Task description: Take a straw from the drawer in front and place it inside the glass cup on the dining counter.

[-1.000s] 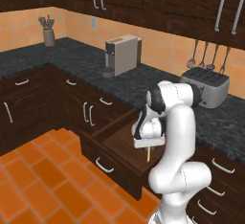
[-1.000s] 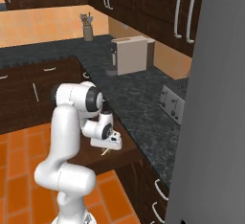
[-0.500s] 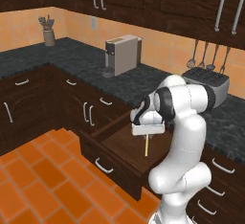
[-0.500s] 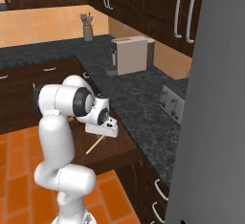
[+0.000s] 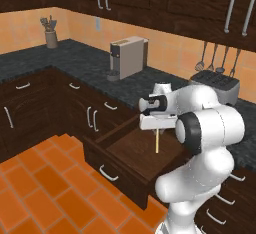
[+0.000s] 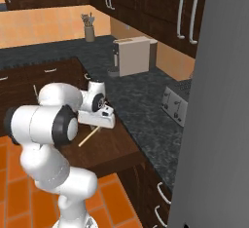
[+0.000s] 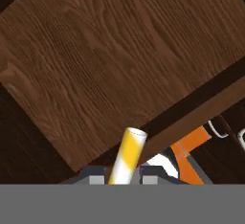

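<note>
My gripper [image 5: 156, 129] is shut on the straw [image 5: 157, 142], a thin pale yellow stick that slants down from the fingers over the open drawer [image 5: 131, 150]. From the right base, the straw [image 6: 89, 137] slants down and left from the gripper [image 6: 100, 125] above the drawer's wooden floor [image 6: 109, 146]. In the hand view the straw [image 7: 127, 155] rises between the two fingertips [image 7: 94, 173], with the drawer floor [image 7: 119, 60] beyond it. The glass cup and the dining counter are out of view.
The drawer's silver handle [image 5: 108, 173] juts over the orange tiled floor [image 5: 45, 188]. On the black granite worktop [image 5: 95, 65] stand a coffee machine [image 5: 128, 57], a toaster [image 5: 216, 84] and a utensil pot [image 5: 50, 37]. A tall grey panel [image 6: 216, 124] fills the right side.
The arm has risen and swung its elbow over, lifting the gripper with the straw higher above the drawer floor. The grip on the straw is unchanged.
</note>
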Motion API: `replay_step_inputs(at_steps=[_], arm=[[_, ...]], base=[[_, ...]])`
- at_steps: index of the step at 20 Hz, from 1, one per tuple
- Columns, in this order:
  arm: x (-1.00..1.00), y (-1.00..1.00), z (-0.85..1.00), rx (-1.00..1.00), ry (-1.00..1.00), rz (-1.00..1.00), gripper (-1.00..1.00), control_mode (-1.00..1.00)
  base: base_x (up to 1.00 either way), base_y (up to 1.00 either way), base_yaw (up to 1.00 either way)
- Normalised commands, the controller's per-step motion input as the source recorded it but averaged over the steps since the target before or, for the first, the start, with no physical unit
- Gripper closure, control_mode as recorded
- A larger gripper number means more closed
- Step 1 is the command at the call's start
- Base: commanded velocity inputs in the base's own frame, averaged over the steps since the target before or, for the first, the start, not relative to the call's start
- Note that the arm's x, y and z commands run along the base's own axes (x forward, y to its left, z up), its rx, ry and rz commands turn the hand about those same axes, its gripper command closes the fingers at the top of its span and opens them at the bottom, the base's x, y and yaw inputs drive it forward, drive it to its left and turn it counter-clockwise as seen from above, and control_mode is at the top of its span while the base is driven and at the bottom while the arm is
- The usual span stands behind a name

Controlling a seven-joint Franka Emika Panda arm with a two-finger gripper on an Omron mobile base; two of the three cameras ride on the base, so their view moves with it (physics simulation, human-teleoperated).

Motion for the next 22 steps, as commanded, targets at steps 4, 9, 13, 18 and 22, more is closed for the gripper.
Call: replay_step_inputs(at_steps=[4, 9, 13, 18, 22], arm=[[-0.99, -0.07, 1.00, -0.06, -0.09, 0.16, 1.00, -1.00], [-0.81, -0.01, 1.00, -0.11, -0.09, 0.26, 1.00, -1.00], [-0.27, 0.00, 0.97, -0.02, -0.08, 0.26, 1.00, -1.00], [-0.05, -0.03, 0.53, 0.04, 0.00, 0.13, 1.00, -1.00], [-0.05, 0.00, 0.13, 0.02, 0.00, 0.05, 1.00, -1.00]], base=[[0.00, 0.00, 0.00], [0.00, 0.00, 0.00], [0.00, 0.00, 0.00], [0.00, 0.00, 0.00], [0.00, 0.00, 0.00]])
